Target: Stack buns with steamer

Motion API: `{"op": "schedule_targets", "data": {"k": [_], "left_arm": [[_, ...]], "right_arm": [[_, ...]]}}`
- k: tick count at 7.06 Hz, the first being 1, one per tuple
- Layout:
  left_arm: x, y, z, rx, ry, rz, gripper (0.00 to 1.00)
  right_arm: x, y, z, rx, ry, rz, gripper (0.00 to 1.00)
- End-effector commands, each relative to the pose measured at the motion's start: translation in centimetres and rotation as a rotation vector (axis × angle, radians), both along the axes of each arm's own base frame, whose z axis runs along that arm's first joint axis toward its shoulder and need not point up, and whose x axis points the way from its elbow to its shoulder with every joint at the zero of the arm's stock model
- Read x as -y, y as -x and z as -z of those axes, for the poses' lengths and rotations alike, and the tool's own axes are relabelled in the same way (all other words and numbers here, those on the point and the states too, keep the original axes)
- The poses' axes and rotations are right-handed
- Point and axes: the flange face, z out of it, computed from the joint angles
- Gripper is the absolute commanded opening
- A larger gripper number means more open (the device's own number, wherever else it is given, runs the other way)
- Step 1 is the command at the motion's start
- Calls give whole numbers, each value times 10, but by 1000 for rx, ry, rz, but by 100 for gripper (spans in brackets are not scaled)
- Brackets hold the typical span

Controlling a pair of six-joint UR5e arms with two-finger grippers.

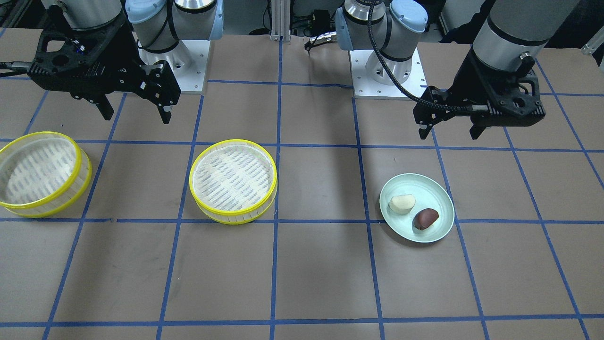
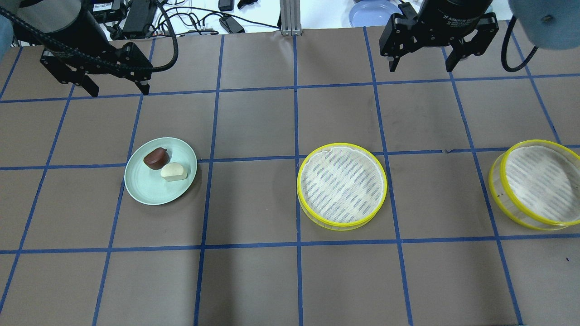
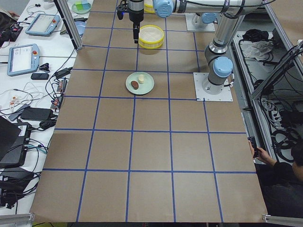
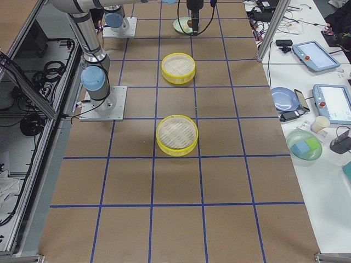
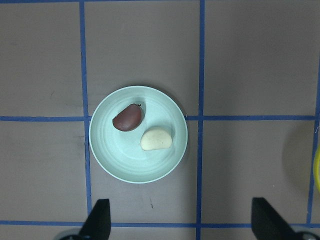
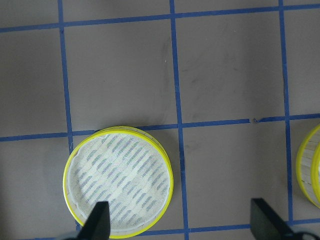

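Observation:
A cream-white bun (image 2: 174, 171) and a dark reddish-brown bun (image 2: 156, 158) lie side by side on a pale green plate (image 2: 149, 190); they also show in the left wrist view as the white bun (image 5: 156, 139) and the brown bun (image 5: 128, 118). A yellow-rimmed steamer tray (image 2: 342, 185) sits mid-table and a second steamer tray (image 2: 537, 183) sits at the right edge. My left gripper (image 2: 118, 89) is open and empty, high above the table beyond the plate. My right gripper (image 2: 421, 65) is open and empty, high beyond the middle steamer (image 6: 119, 181).
The table is brown paper with a blue tape grid. Cables, tablets and a blue plate (image 2: 371, 11) lie on the white bench beyond the far edge. The arm bases (image 1: 387, 71) stand at the robot's side of the table.

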Motion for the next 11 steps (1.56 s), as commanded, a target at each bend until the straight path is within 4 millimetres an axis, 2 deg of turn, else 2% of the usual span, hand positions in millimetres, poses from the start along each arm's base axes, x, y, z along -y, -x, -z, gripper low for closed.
{"op": "schedule_targets", "data": {"k": [1, 2, 6, 7, 10, 11], "left_arm": [[-4, 0, -5, 4, 7, 0, 100], [-3, -2, -3, 4, 1, -3, 100], [10, -15, 28, -5, -52, -21, 100], [14, -18, 42, -7, -78, -28, 100], [19, -19, 105, -12, -120, -31, 100], [22, -21, 120, -12, -133, -38, 100]], "right_arm": [[0, 0, 0, -2, 0, 0, 100], [1, 0, 1, -3, -2, 0, 100], [-3, 9, 2, -28, -29, -2, 100], [-4, 9, 3, -28, -33, -1, 100], [-6, 14, 4, -26, -53, 25, 100], [-7, 14, 1, -23, -44, 23, 100]]}}
